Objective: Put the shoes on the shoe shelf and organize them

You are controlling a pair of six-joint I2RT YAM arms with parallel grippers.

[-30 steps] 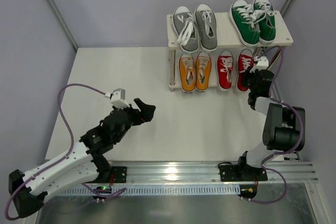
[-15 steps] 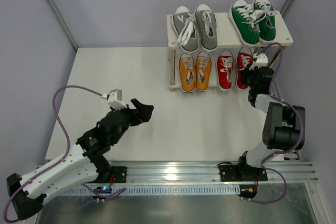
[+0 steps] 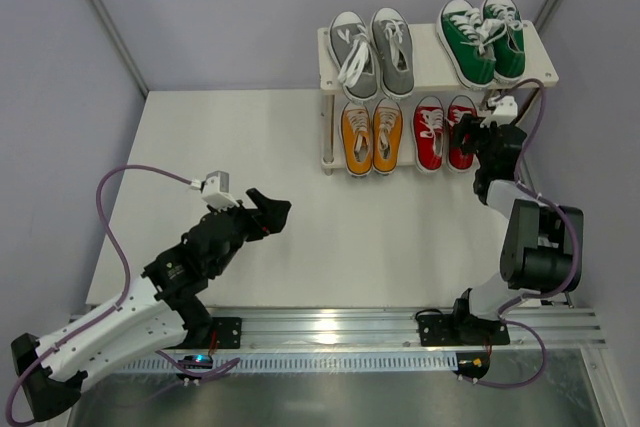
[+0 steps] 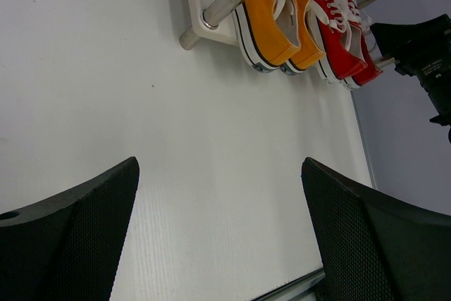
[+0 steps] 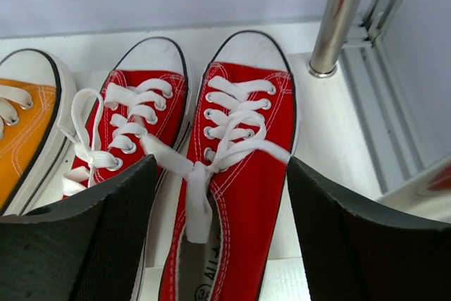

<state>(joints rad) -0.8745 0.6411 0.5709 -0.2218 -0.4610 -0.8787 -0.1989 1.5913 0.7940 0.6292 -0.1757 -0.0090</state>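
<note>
The shoe shelf (image 3: 426, 47) stands at the table's back right. Its top board carries a grey pair (image 3: 372, 52) and a green pair (image 3: 482, 39). On the lower board sit an orange pair (image 3: 372, 135) and a red pair (image 3: 445, 131). My right gripper (image 3: 468, 137) is open over the laces of the right red shoe (image 5: 243, 146). Its fingers (image 5: 77, 244) straddle that shoe, with white shelf board (image 5: 324, 125) showing beside it. My left gripper (image 3: 270, 209) hangs open over the bare table with nothing between its fingers (image 4: 63, 230).
A metal shelf post (image 5: 340, 15) rises just right of the red shoes. The left wrist view shows the shelf's front post (image 4: 225, 5), the orange pair (image 4: 271, 15), the red pair (image 4: 338, 29) and the right arm (image 4: 423, 47). Grey walls close in both sides.
My right gripper has opened and let go of the right red shoe, which now lies beside its mate on the lower board. The left arm has drawn back slightly.
</note>
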